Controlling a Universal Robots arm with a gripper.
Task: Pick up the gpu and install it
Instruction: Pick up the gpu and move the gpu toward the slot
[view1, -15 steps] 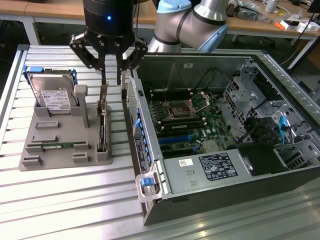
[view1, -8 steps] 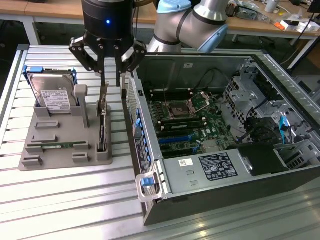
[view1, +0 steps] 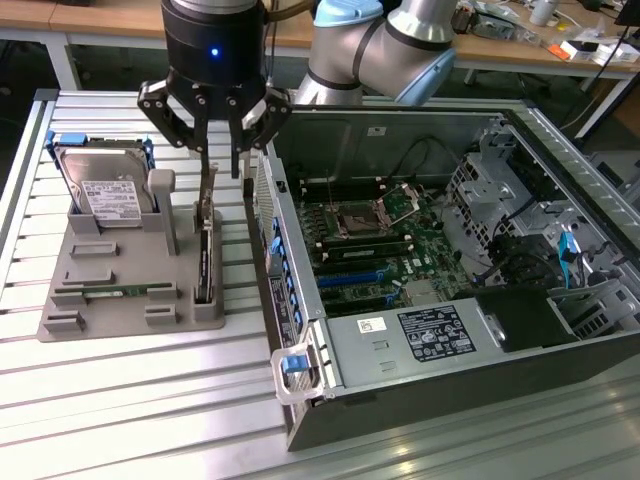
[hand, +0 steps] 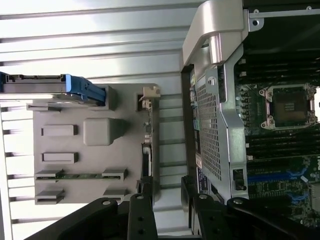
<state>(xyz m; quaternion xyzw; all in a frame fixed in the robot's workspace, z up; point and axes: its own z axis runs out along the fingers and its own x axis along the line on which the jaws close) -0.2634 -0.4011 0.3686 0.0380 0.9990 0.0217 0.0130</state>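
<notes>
**Friend:** Grey plastic holder (view1: 130, 305) on the metal table (view1: 120, 400). Is that where the gpu is?

**Me:** Yes. The gpu (view1: 205, 258) stands on its thin edge in a slot of that holder, on the side close to the computer case (view1: 400, 130). It is dark and flat. Its silver end sticks up at the top.

**Friend:** And where is your gripper?

**Me:** My gripper (view1: 224, 165) hangs right over the gpu, near that silver end. My fingers (view1: 242, 150) are partly open. Nothing is held between them.

**Friend:** Do they touch the card?

**Me:** One finger tip is very close to the silver end. I cannot tell if it touches.

**Friend:** What else sits in the holder?

**Me:** The hard drive (view1: 105, 195) leans at the back, on the exterior view's left. It is silver with a white label and has a blue frame around it. The green memory stick (view1: 112, 291) stands on its long edge near the front of the holder. Both are away from my fingers.

**Friend:** What about the case?

**Me:** It lies open just beside the holder, on the exterior view's right. I can see the green board (view1: 390, 255) inside it, with a square socket (view1: 362, 215) in the middle. The gpu is not in the case. It is out in its slot, under my open hand.
</notes>
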